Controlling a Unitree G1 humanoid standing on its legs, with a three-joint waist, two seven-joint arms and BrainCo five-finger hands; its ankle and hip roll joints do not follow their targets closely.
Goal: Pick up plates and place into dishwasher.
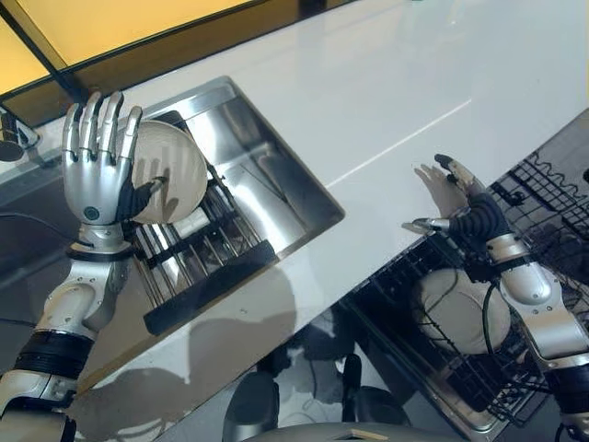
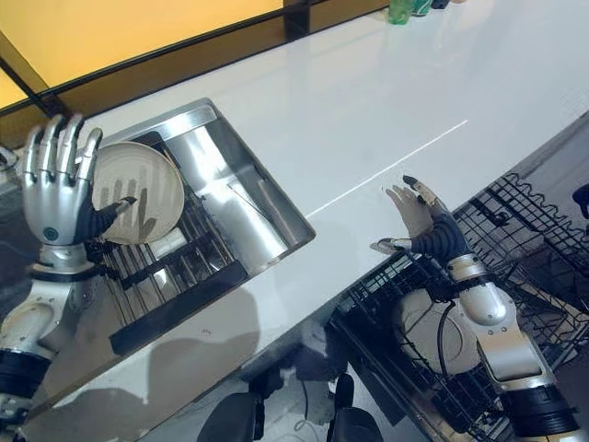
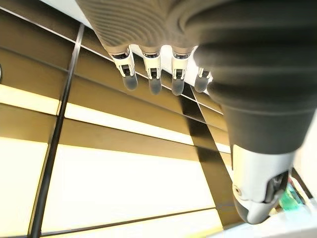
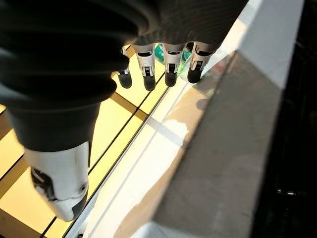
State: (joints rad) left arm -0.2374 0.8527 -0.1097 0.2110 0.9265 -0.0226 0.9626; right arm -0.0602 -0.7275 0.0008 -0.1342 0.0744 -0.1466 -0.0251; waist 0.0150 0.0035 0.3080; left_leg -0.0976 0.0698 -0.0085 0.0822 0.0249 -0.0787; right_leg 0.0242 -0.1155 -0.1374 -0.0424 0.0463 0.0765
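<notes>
At the upper left of the head views, the left robot hand (image 1: pixel 97 170) stands with fingers straight and spread in front of the left edge of a round cream ceramic plate (image 1: pixel 170 180), its thumb crossing in front of the plate's lower edge; it is open and not holding the plate yet. That plate stands tilted on edge over the dark slatted drying rack (image 1: pixel 198 267) inside the stainless steel sink (image 1: pixel 276 175) sunk into the glossy white tabletop (image 1: pixel 405 83).

Toward the lower right, the right robot hand (image 2: pixel 419 216) is spread and empty, hovering over the tabletop's edge just above the black wire dishwasher rack (image 2: pixel 460 368), where a second round cream plate (image 1: pixel 460 313) already lies.

To do this step well, the left thumb should probably close firmly on the rim before lifting, so the plate does not slip. Lift it straight clear of the slats, then carry it across the tabletop. Keep the right robot hand out of the path, and set the plate beside the second plate.
</notes>
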